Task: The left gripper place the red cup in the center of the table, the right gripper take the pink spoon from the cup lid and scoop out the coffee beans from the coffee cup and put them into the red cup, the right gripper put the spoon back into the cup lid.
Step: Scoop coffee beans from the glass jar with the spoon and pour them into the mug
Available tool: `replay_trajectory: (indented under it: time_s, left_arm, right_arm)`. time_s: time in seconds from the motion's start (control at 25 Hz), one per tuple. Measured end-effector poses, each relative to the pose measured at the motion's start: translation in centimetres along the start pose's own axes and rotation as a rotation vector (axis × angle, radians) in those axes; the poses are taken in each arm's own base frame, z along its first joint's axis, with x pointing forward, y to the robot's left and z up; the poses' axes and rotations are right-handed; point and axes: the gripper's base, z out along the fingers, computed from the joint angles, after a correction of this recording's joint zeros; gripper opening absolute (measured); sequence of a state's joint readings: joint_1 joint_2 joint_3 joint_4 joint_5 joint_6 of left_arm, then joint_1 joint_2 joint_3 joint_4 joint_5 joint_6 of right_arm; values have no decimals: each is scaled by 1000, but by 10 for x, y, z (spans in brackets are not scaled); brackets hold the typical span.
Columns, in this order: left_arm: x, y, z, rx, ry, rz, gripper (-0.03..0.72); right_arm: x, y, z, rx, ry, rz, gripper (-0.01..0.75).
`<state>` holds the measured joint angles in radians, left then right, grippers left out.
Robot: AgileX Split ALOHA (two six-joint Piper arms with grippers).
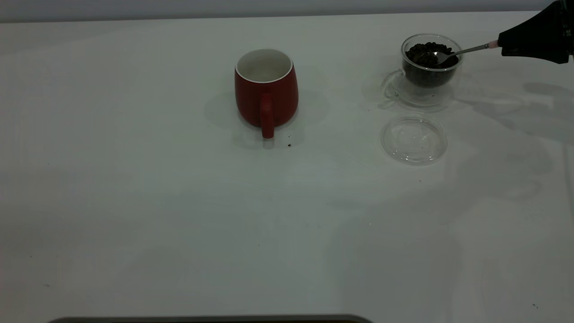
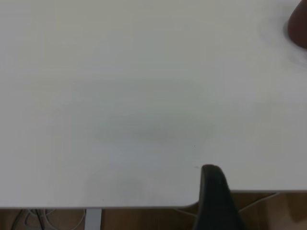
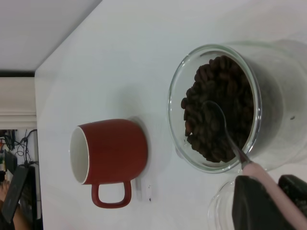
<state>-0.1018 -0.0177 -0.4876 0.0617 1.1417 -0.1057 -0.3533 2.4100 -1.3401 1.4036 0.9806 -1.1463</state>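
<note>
Nearest the exterior camera, the clear cup lid [image 1: 414, 139] lies flat on the white table [image 1: 134, 202], just in front of the glass coffee cup [image 1: 431, 60] of coffee beans [image 3: 218, 105]. At the table's far right, the right gripper [image 1: 502, 45] is clamped on the pink spoon [image 1: 466, 50]; its long axis runs leftward, bowl resting on the beans. The red cup [image 1: 266, 87] stands upright mid-table, handle toward the camera; the left gripper [image 2: 216, 201] sits at the table edge, its jaws open.

- Right tool [image 1: 501, 45]: matte black, wedge-shaped, tapering to a narrow tip.
- Its 2 fingers [image 3: 254, 203] are black, blocky, flat-faced.
- Left tool: 1 black rounded finger [image 2: 216, 194] shows.
</note>
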Motion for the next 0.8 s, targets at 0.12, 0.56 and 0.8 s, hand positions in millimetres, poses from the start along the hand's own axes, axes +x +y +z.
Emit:
replay_trajectory:
  time_s: [0.12,0.56,0.8]
  left_arm:
    - [0,0,0,0,0,0,519]
    - [0,0,0,0,0,-1,519]
    - [0,0,0,0,0,0,519]
  right_arm:
    - [0,0,0,1,0,8,99]
    - [0,-10,-7,-32,-21,120,99]
    - [2,-15,-6,-69,-19,168,98]
